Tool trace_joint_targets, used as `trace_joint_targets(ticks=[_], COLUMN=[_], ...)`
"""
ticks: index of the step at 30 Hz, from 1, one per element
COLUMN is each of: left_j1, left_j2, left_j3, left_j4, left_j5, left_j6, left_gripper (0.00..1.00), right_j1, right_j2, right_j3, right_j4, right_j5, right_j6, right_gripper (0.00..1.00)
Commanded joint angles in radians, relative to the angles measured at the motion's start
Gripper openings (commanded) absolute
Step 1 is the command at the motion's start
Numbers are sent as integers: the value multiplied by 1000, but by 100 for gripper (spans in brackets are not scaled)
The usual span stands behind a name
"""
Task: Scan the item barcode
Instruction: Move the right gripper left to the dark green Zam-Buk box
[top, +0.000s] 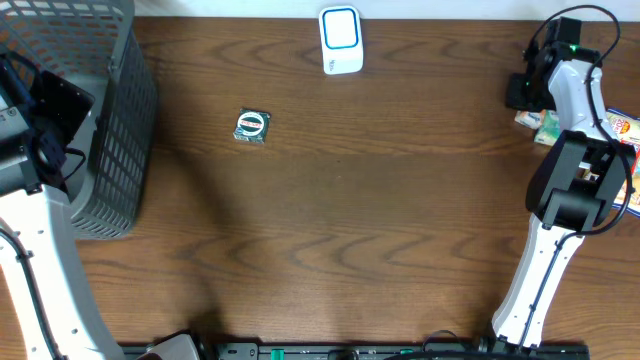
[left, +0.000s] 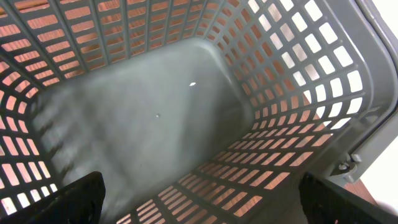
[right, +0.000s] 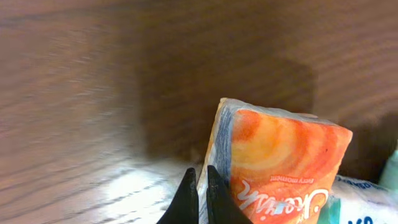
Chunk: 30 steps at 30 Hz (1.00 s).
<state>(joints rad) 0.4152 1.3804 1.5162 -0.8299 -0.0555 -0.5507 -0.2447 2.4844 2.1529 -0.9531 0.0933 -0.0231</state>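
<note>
Right gripper (right: 200, 198) shut at the left seam of the orange packet (right: 280, 162), at the table's (top: 350, 220) right edge. Left gripper (left: 199, 202) spread wide over the grey basket (left: 155, 112), far-left corner.

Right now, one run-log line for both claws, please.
left claw open over grey plastic mesh basket | right claw shut at edge of orange printed packet, hold unclear | packet away from white-and-blue scanner

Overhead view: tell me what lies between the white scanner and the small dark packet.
Nothing: only bare wooden table separates the white scanner from the small dark packet, shown overhead.
</note>
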Motion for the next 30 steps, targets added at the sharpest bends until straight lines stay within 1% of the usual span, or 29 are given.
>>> trace_joint_targets(ticks=[1, 3, 4, 5, 8, 9, 12, 13, 14, 15, 17, 18, 19, 20, 21, 25, 30], left_j1=[3, 3, 3, 3, 3, 3, 3, 3, 3, 3, 3, 3, 3, 3, 3, 3, 3], left_j2=[0, 0, 0, 0, 0, 0, 0, 0, 0, 0, 0, 0, 0, 0, 0, 0, 0], left_j3=[6, 6, 6, 6, 6, 6, 6, 6, 6, 6, 6, 6, 6, 6, 6, 6, 6], left_j4=[0, 0, 0, 0, 0, 0, 0, 0, 0, 0, 0, 0, 0, 0, 0, 0, 0], left_j5=[-9, -9, -9, -9, -9, -9, -9, -9, -9, -9, -9, -9, -9, -9, -9, -9, -9], left_j6=[-5, -5, -5, -5, -5, -5, -5, -5, -5, -5, -5, -5, -5, -5, -5, -5, -5], left_gripper=[98, 98, 98, 98, 97, 98, 97, 98, 98, 98, 98, 98, 98, 97, 97, 98, 98], right_j1=[13, 29, 39, 52, 90, 106, 154, 177, 197, 230, 289, 320, 359, 399, 431, 594, 782], right_j2=[-74, -98, -109, -123, -153, -156, -153, -147, -145, -142, -141, -141, -141, -141, -141, -141, -141], right_j3=[6, 6, 6, 6, 6, 6, 5, 5, 5, 5, 4, 4, 4, 4, 4, 4, 4], right_j4=[-8, -8, -8, -7, -3, 1, 34, 51, 63, 76, 99, 112, 133, 155, 172, 253, 372], right_j5=[80, 76, 55, 0, -299, -442, -806, -885, -929, -949, -933, -916, -887, -847, -808, -522, -188], right_j6=[35, 57, 65, 73, 75, 75, 74, 74, 74, 75, 74, 74, 74, 76, 76, 180, 158], right_gripper=[2, 3, 5, 10, 20, 22, 39, 45, 58, 68, 73, 78, 85, 95, 99, 99, 99])
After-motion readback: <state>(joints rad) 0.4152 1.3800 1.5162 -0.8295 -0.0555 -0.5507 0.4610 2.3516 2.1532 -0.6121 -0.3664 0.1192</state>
